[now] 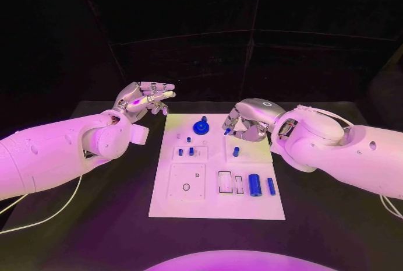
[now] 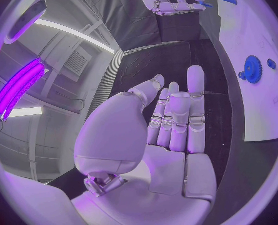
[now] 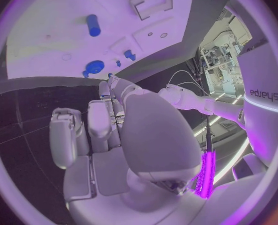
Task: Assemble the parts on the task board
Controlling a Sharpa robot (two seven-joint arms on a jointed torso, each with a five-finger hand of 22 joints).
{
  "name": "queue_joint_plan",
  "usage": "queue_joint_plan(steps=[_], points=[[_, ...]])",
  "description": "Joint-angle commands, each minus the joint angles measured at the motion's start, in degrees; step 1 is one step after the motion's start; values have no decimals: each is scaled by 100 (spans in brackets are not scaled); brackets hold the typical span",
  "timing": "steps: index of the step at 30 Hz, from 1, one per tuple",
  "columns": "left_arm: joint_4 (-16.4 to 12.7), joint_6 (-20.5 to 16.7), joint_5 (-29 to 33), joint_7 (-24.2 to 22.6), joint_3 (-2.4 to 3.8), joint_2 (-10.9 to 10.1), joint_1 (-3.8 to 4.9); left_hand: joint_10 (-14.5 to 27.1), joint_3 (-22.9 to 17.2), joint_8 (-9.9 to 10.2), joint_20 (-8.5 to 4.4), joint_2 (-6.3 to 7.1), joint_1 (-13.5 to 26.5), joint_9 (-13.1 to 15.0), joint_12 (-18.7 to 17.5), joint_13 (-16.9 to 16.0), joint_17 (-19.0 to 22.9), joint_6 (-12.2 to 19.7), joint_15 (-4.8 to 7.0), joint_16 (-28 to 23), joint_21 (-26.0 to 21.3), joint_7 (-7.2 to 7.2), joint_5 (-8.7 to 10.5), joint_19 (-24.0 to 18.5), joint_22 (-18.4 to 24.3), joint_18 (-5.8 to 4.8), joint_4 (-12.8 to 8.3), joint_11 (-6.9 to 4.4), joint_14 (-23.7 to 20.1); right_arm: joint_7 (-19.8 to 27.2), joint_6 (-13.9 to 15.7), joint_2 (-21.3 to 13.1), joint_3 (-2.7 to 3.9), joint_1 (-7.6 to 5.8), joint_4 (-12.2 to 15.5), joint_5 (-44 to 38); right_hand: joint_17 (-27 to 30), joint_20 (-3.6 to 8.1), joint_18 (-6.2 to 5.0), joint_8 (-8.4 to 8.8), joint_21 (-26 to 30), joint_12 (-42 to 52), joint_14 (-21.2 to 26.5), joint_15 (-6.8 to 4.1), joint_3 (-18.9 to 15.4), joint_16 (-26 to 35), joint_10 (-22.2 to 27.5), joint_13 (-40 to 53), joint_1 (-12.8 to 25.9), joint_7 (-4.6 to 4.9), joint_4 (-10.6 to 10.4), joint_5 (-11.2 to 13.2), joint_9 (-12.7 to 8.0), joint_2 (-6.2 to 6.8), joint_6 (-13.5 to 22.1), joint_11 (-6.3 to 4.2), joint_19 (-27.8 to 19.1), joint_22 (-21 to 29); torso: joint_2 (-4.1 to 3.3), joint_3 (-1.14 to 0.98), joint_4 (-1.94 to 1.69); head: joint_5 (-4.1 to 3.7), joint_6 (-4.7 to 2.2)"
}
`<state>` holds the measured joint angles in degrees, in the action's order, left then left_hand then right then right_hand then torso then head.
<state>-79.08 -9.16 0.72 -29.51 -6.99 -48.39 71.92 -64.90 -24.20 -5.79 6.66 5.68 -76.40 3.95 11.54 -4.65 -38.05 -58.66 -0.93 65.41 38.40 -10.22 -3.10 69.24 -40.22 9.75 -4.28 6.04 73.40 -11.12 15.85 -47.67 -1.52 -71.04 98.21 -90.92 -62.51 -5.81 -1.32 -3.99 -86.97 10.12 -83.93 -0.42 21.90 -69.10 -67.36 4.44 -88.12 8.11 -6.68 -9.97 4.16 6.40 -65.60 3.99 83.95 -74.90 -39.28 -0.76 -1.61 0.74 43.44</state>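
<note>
Left hand point(image 1: 144, 98): raised beside the board point(image 1: 168, 204), fingers apart, holding nothing.
Right hand point(image 1: 248, 120): over the board's far edge, pinching a small blue peg point(image 1: 227, 130).

Black bench point(image 1: 336, 224) carrying one white task board point(image 1: 172, 207).

The board lies flat at the middle of the bench, its long sides running from the near edge toward the far edge; a thin pale cable point(image 1: 50, 215) hangs from the left arm above the dark surface near the left edge; dark bench shows on all sides of the board.
</note>
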Motion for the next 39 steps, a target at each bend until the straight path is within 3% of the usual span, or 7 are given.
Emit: queue_joint_plan(steps=[1, 6, 10, 15, 19, 29, 39], points=[[-5, 39, 41, -16, 4, 24, 9, 44, 35, -32, -6, -15, -16, -8, 35, 11, 13, -8, 1, -30, -38, -11, 11, -51, 10, 77, -6, -11, -29, 29, 45, 191, 8, -12, -14, 159, -6, 44, 34, -14, -24, -25, -193, -39, 38, -19, -45, -5, 46, -13, -3, 26, 6, -2, -39, 0, 411, -1161, -7, 3, -4, 74, 11], [-7, 28, 41, -35, 4, 64, 10, 44, 35, -32, -6, -15, -16, -8, 35, 11, 13, -8, 1, -30, -38, -11, 11, -51, 10, 77, -6, -11, -29, 152, -97, 689, -30, 16, -245, 178, -3, 45, 33, -9, -21, -31, -192, -38, 54, -22, -41, -11, 61, -7, 6, 17, 4, -5, -33, 4, 409, -1158, -14, -7, 19, 338, 26], [-9, 25, 41, -47, 5, 99, 10, 44, 35, -32, -6, -15, -16, -8, 35, 11, 13, -8, 1, -30, -38, -11, 11, -51, 10, 77, -6, -11, -29, 246, -186, 993, -148, 91, -397, 133, -4, 45, 30, 0, -13, -41, -190, -35, 82, -28, -34, -19, 76, -1, 28, -4, 1, -9, -21, 9, 403, -1148, -13, 2, -20, 371, 70], [-6, 24, 41, -48, 5, 127, 11, 46, 36, -32, -6, -19, -20, -8, 38, 11, 16, -6, 0, -31, -41, -12, 11, -50, 12, 77, -9, -11, -30, 339, -278, 1251, -419, 179, -555, 63, 6, 44, 29, 4, -9, -47, -188, -33, 104, -25, -30, -24, 82, 3, 48, -17, -1, -14, -14, 12, 400, -1144, -10, -2, -13, 462, 125], [-9, 35, 41, -29, 5, 135, 11, 46, 36, -32, -6, -19, -20, -8, 38, 11, 16, -6, 0, -31, -41, -12, 11, -50, 12, 77, -9, -11, -30, 357, -343, 1351, -514, 286, -643, -18, 9, 44, 28, 6, -6, -50, -187, -32, 114, -25, -28, -27, 86, 5, 57, -23, -2, -16, -10, 14, 398, -1140, -9, 5, 3, 499, 136], [-5, 40, 41, -23, 5, 136, 11, 48, 38, -32, -6, -19, -22, -9, 39, 12, 5, -4, 0, -26, -42, -13, 11, -50, 14, 76, -10, -10, -27, 350, -485, 1374, -567, 430, -679, -85, 8, 43, 29, 9, -10, -53, -186, -29, 120, -29, -26, -29, 102, 11, 65, -27, -3, -13, -5, 18, 401, -1146, -8, -3, -6, 520, 192], [6, 49, 41, -18, 5, 141, 10, 48, 38, -32, -6, -19, -22, -9, 39, 12, 5, -4, 0, -26, -42, -13, 11, -50, 14, 76, -10, -10, -27, 333, -515, 1351, -572, 466, -655, -107, 8, 43, 29, 9, -10, -53, -186, -29, 120, -29, -26, -29, 102, 11, 65, -27, -3, -13, -5, 18, 401, -1146, -5, -2, -3, 530, 222]])
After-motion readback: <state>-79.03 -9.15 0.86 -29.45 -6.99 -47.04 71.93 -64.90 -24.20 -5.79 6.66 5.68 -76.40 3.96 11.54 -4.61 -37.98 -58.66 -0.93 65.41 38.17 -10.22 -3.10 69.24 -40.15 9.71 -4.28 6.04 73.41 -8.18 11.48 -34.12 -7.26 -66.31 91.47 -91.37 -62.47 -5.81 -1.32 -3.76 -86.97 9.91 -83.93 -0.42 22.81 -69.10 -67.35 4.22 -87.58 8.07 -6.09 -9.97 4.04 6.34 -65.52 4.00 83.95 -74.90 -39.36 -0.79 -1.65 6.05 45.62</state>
